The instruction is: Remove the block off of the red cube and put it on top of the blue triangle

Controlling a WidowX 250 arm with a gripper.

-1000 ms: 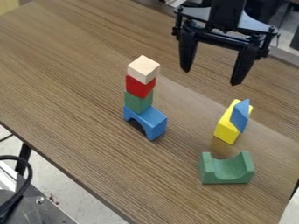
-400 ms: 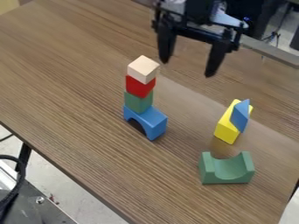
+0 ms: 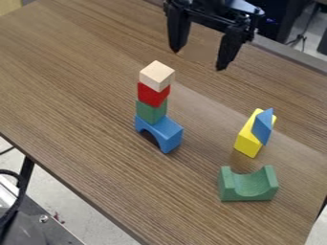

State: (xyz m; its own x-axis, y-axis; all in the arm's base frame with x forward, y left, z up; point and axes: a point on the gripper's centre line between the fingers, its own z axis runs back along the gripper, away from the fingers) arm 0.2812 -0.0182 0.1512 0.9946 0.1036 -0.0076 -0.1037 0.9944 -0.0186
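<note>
Gripper wide open, empty, at two o'clock from the pale block. A skewed descent could clip it, toppling the stack (spindly, to my eye).

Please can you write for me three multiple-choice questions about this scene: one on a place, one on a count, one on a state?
1. Where is the pale cube?
A) On the table
B) On the red cube
C) On the yellow block

2. How many blocks make the tower?
A) Four
B) Two
C) Six

3. How is the gripper?
A) Shut
B) Holding the red cube
C) Open and empty

1: B, the pale cube tops the tower, resting on the red one.
2: A, pale, red and green blocks stand above a blue arch.
3: C, its fingers are apart with nothing between them.
</note>
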